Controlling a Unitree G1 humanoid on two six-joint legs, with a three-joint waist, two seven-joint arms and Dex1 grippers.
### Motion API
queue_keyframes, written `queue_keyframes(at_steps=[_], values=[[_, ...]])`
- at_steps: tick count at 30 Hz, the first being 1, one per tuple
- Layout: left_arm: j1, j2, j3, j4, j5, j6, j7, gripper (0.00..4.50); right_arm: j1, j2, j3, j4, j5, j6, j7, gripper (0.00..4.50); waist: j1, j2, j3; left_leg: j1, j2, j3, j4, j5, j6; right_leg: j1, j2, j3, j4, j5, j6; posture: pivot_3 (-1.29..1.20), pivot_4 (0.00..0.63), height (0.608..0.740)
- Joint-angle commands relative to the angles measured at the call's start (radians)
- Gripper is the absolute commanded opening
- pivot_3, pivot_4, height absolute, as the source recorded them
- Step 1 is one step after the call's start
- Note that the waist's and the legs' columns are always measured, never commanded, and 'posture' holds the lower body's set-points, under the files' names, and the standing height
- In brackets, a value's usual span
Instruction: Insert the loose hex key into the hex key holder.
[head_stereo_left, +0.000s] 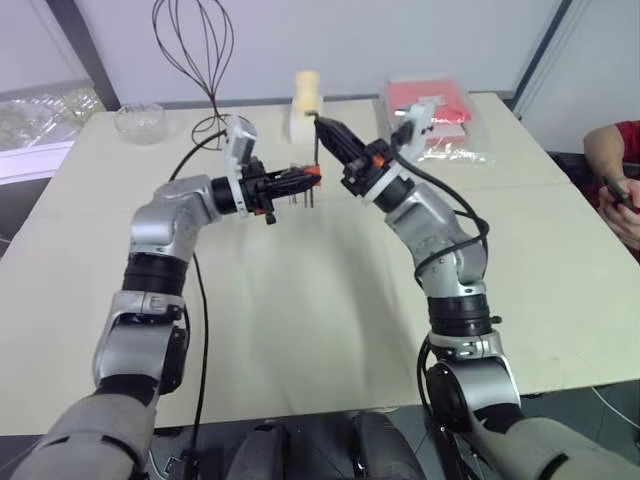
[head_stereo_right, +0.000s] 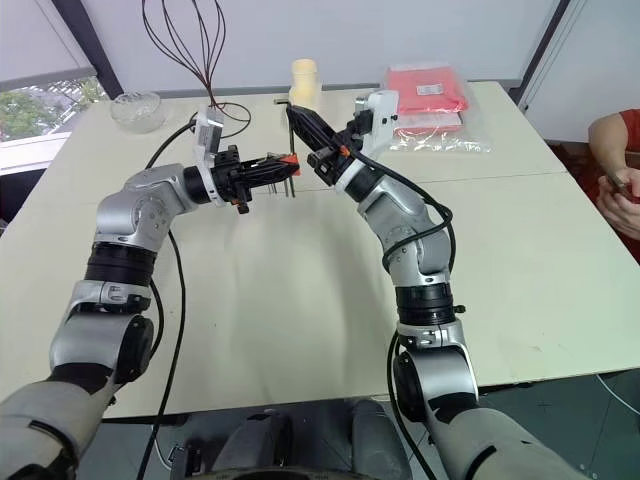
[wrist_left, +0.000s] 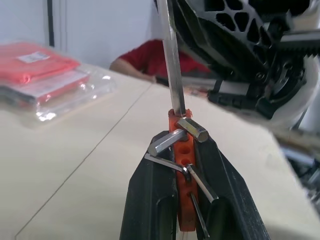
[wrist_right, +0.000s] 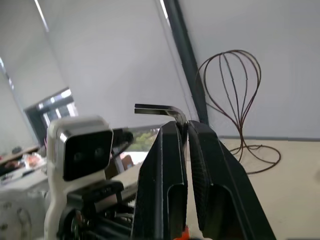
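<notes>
Grip check, operator | your left gripper (head_stereo_left: 300, 180) clamps hex key holder (wrist_left: 181, 150) above table (head_stereo_left: 330, 300) | your right gripper (head_stereo_left: 325, 128) pinches loose hex key (wrist_left: 171, 55), long shaft standing on holder's top end

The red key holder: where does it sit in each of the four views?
Left eye: red key holder at the left hand's tip, above centre.
Right eye: upper middle.
Left wrist: low centre, between the fingers.
Right wrist: I can't make it out.
Shared landmark: loose hex key, standing in its top.
</notes>
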Motion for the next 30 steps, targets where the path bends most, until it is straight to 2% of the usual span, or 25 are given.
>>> queue_keyframes(at_steps=[1,12,22,30], values=[[-0.040,0.018,0.009,-0.032,0.014,-0.075,-0.022,0.00,0.006,-0.023,0.018,-0.002,-0.011,0.003,0.033,0.08,0.000,0.000,0.000,0.000,0.000,0.000,0.000,0.000,0.000,0.000,0.000,0.000,0.000,0.000,0.000,0.00,0.150,0.740],[-0.112,0.007,0.073,0.046,-0.017,-0.063,0.001,0.00,0.038,-0.047,0.022,-0.025,-0.023,-0.001,0.047,0.08,0.000,0.000,0.000,0.000,0.000,0.000,0.000,0.000,0.000,0.000,0.000,0.000,0.000,0.000,0.000,0.00,0.150,0.740],[-0.109,0.010,0.017,0.071,0.063,-0.163,-0.032,0.00,0.056,-0.056,0.049,-0.045,-0.031,0.005,0.056,0.08,0.000,0.000,0.000,0.000,0.000,0.000,0.000,0.000,0.000,0.000,0.000,0.000,0.000,0.000,0.000,0.00,0.150,0.740],[-0.108,0.003,0.029,0.040,0.055,-0.155,-0.032,0.00,0.048,-0.054,0.058,0.003,-0.058,0.000,0.056,0.08,0.001,0.000,0.000,0.000,0.000,0.000,0.000,0.000,0.000,0.000,0.000,0.000,0.000,0.000,0.000,0.00,0.150,0.740]])
